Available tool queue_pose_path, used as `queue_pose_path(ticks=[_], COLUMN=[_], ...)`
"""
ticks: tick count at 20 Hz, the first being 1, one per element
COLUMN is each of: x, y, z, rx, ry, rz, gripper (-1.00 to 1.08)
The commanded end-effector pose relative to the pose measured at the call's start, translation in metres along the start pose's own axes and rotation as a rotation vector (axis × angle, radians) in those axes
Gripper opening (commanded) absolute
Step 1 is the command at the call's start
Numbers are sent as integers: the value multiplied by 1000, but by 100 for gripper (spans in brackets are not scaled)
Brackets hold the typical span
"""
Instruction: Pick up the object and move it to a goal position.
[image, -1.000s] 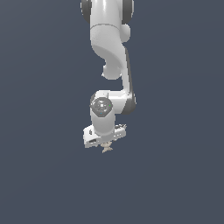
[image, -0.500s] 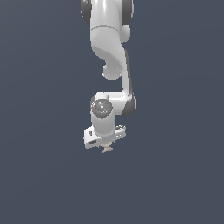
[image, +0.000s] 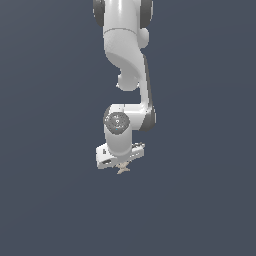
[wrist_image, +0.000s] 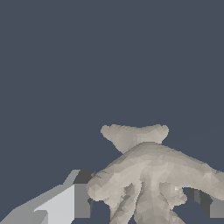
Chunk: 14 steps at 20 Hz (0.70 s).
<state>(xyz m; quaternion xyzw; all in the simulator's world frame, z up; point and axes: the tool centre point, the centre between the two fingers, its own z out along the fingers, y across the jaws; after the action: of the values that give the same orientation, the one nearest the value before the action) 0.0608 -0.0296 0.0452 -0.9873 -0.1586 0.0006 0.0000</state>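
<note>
Fingers (wrist_image: 81, 199) of the white gripper (image: 120, 161) are pinched on the tiny beige-tan spiky star-shaped object (image: 122, 169) beneath the hand; likely light, rigid, best gripped at its thicker centre.

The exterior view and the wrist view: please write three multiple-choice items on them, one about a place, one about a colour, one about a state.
1. Where is the spiky object in the exterior view?
A. just under the gripper
B. far to the exterior view's right
C. above the arm's elbow

2. What colour is the object?
A. bright red
B. beige-tan
C. dark green

3. How do the fingers stand to the object?
A. far away from it
B. one on each side of it
C. folded behind the wrist

Answers: 1 A, the spiky object pokes out directly below the gripper. 2 B, the wrist view shows it pale beige. 3 B, the fingers flank the object there.
</note>
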Motion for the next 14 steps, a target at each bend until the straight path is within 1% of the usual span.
queue_pose_path(ticks=[1,7,14], x=[2,8,21], y=[-5,-31,-82], z=[-7,-40,-104], rx=[0,0,-1], ry=[1,1,1], rz=[-1,-1,-1], gripper=[-100,-100,-100])
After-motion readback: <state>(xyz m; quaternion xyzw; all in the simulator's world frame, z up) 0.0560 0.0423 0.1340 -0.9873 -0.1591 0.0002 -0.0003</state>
